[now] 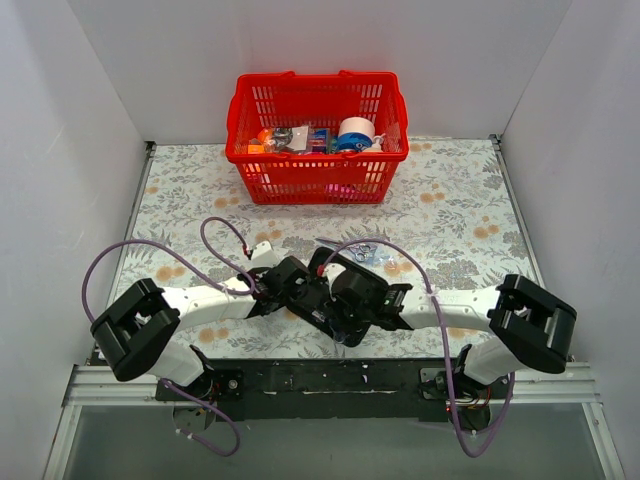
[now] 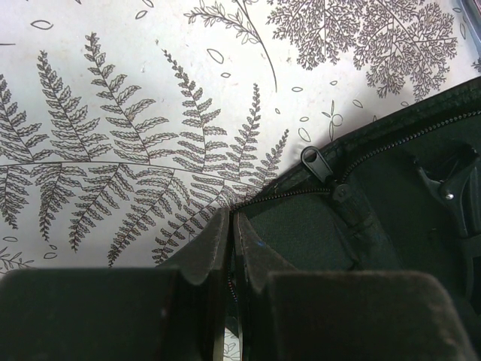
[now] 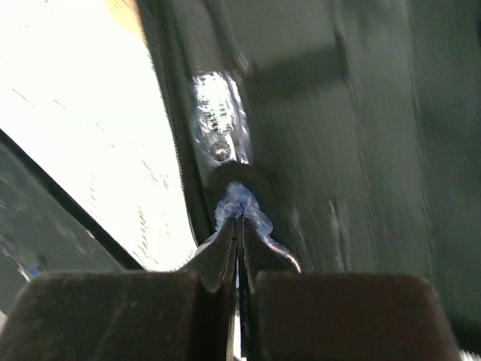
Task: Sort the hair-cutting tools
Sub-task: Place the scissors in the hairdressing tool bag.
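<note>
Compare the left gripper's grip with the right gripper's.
The left gripper is shut on the zippered edge of the black pouch; the right gripper is shut on the pale blue loop of the scissors. The left gripper sits beside the fern-print table; the right gripper is against dark fabric. Only the right is fully closed.

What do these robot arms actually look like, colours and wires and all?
The left arm and right arm have white tubular links between chunky black joint housings, and a looping purple cable runs along each. The left gripper and right gripper end in dark, matte, wedge-shaped fingers. No markings are legible.
</note>
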Tool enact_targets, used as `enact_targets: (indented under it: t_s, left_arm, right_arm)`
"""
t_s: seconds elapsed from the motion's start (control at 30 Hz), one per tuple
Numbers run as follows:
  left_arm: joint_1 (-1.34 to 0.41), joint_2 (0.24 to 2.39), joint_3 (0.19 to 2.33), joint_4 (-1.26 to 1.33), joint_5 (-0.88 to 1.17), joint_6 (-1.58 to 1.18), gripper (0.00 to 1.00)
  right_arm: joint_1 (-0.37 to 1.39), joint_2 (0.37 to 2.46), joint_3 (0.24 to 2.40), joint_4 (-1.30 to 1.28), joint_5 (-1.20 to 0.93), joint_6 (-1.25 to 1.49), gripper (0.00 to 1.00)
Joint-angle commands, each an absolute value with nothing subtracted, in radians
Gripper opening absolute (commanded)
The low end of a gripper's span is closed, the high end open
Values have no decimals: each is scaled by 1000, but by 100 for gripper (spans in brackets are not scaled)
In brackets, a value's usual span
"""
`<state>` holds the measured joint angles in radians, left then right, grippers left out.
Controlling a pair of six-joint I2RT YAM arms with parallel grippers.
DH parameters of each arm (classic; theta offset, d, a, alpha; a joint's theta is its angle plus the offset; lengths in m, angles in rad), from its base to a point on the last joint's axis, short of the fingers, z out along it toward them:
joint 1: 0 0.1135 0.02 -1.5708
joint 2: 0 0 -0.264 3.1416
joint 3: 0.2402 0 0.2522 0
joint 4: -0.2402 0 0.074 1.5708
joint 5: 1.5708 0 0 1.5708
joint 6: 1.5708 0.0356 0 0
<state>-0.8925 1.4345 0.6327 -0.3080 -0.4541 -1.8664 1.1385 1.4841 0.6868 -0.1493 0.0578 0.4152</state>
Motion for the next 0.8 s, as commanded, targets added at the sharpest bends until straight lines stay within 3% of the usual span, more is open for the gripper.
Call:
enact_targets:
  t_s: [0.0, 0.27, 0.57, 0.77]
  left_arm:
    - [-971, 1511, 568, -325, -115, -1910, 0]
    - [-973, 1526, 575, -324, -118, -1913, 0]
    - [-979, 1526, 591, -339, -123, -1916, 0]
    - [-982, 1476, 560, -353, -143, -1947, 0]
  right_arm:
    - [1154, 1772, 543, 808, -34, 442, 1]
    - [1132, 1862, 537, 919, -132, 440, 1]
    - [1132, 1763, 531, 769, -40, 411, 1]
    - [1131, 1629, 518, 648, 75, 399, 24]
